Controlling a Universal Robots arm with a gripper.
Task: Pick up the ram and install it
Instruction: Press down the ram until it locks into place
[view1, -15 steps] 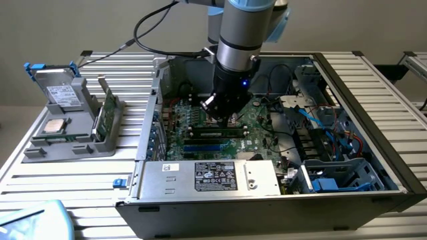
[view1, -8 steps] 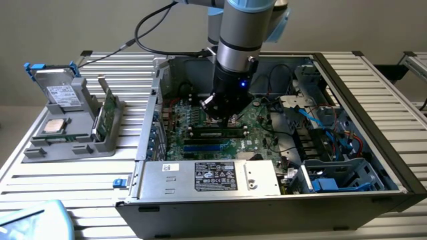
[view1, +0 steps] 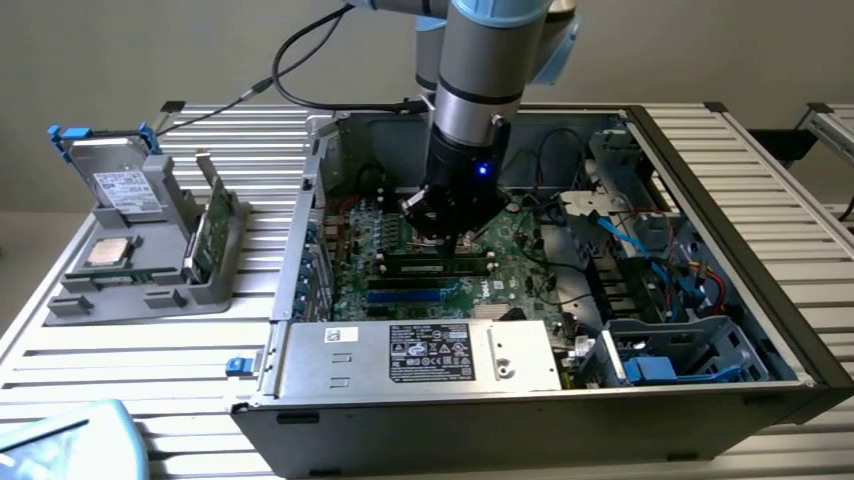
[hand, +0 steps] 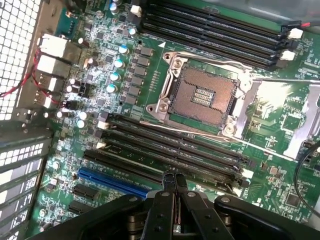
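While the arm reaches down into the open computer case, the gripper hangs low over the motherboard, near the middle of the case.

Gripper state: closed. In the wrist view the two black fingers lie pressed together, and no part can be seen between them. The gripper has its tips over the bank of long black memory slots inside the case.

Wrist view, inside the case:
- open processor socket with its metal frame, flanked by black slot banks on two sides
- blue slot just beside the black bank under the gripper
- motherboard is green and crowded with small capacitors

Ram: a long stick standing in a black memory slot inside the case, right under the gripper.

Other items outside the case, in a grey holder:
- silver drive with white label, propped at a tilt at the end farther from the camera
- square silver processor chip, lying flat beside a green board

Case and holder both sit on the slatted bench. A silver power supply box with a black label lies along the case's near wall.
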